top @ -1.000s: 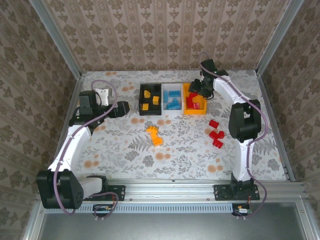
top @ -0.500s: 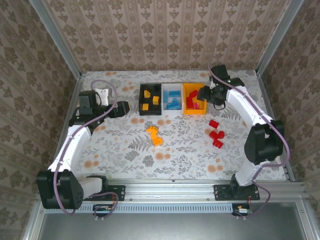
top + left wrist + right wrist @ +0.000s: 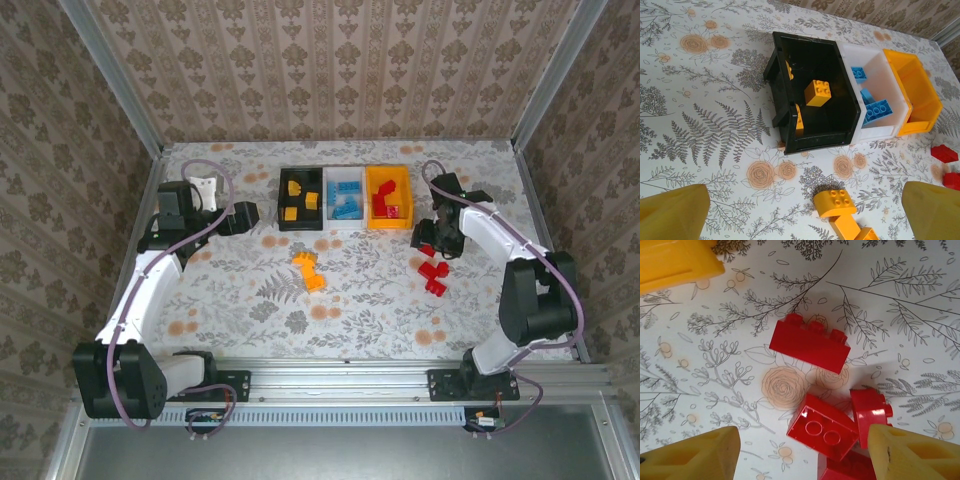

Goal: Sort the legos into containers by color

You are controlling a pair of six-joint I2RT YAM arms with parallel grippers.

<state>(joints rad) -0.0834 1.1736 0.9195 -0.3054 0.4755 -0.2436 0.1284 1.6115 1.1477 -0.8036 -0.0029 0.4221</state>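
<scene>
On the left side of the table (image 3: 240,300), the left gripper (image 3: 248,216) hangs with its jaws spread as wide as they go and nothing between them, pointing toward the row of containers just to its right. The left wrist view shows its two yellow fingers (image 3: 675,215) at the bottom corners, with table and loose yellow-orange bricks visible between them. First in the row is the black bin (image 3: 775,75), holding a few yellow-orange bricks (image 3: 300,200). Joined to it is the white bin (image 3: 880,65), with blue bricks (image 3: 348,205) inside. After that comes the orange-yellow bin (image 3: 920,95), with red bricks (image 3: 385,203) in it. In front of the black and white bins, a small cluster of loose yellow-orange bricks (image 3: 309,270) lies on the table. Further right, near the front corner of the orange-yellow bin, loose red bricks (image 3: 433,272) lie close together. The right gripper (image 3: 432,240) hovers low over them, its jaws parted and gripping nothing. In the right wrist view one long red brick (image 3: 810,346) lies flat and apart from the others, and a tilted red brick (image 3: 822,426) lies between the fingers (image 3: 695,455). The other finger does not touch the brick next to it.
</scene>
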